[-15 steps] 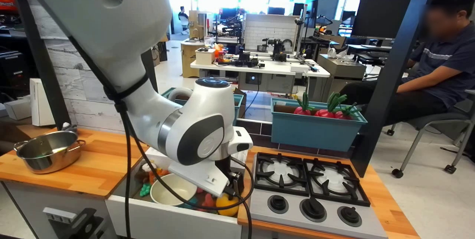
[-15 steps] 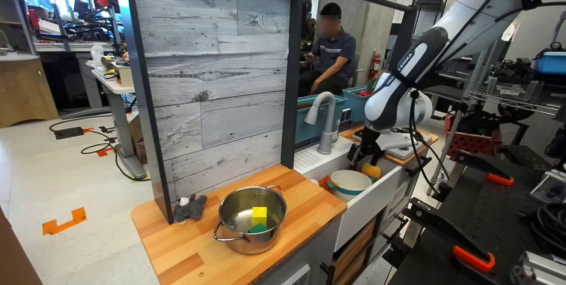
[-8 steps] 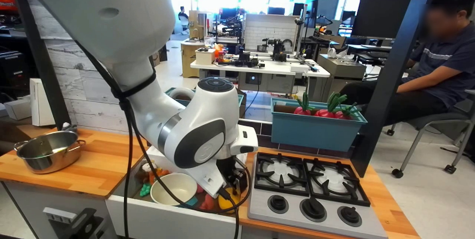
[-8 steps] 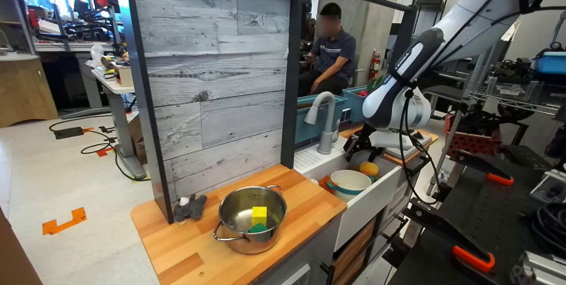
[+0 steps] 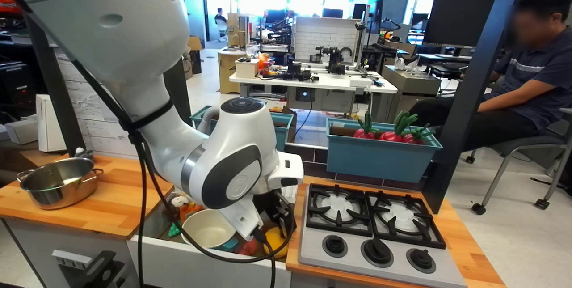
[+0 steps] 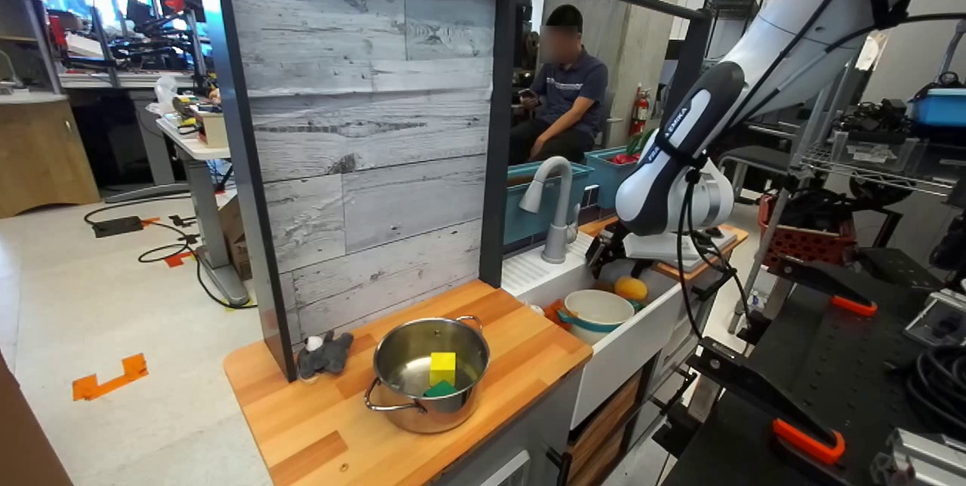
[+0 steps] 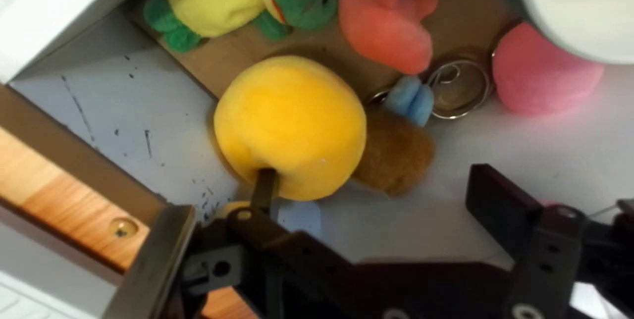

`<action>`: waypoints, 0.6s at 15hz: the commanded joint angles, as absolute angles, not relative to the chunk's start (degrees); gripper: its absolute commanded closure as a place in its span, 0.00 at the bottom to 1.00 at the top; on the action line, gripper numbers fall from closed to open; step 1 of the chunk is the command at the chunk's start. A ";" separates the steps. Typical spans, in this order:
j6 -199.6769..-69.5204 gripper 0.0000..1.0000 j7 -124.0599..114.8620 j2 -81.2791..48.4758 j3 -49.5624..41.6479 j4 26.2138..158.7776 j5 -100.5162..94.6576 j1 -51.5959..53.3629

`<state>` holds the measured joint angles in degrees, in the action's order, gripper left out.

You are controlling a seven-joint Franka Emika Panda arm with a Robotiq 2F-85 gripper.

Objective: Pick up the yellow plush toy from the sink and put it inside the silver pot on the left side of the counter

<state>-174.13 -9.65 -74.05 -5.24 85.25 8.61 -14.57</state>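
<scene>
The claw is spread wide, gripping nothing; whether a finger touches the yellow plush toy lying in the sink, I cannot tell. Grey bottom shows between the toy and the wall by the stovetop. The silver pot stands in from the edges of the wooden bench; a man sits beyond.
</scene>
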 commanded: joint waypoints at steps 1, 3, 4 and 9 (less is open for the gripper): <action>-176.54 0.34 -16.25 -78.23 -11.82 80.52 11.70 -10.17; -175.93 0.50 -19.89 -78.56 -14.30 80.40 12.60 -8.11; -175.62 0.58 -21.06 -78.74 -15.41 80.20 12.95 -7.29; -174.29 0.97 -25.65 -80.05 -18.81 79.11 13.72 -4.79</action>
<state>-174.33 -23.86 -76.03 -15.46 83.59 11.87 -6.06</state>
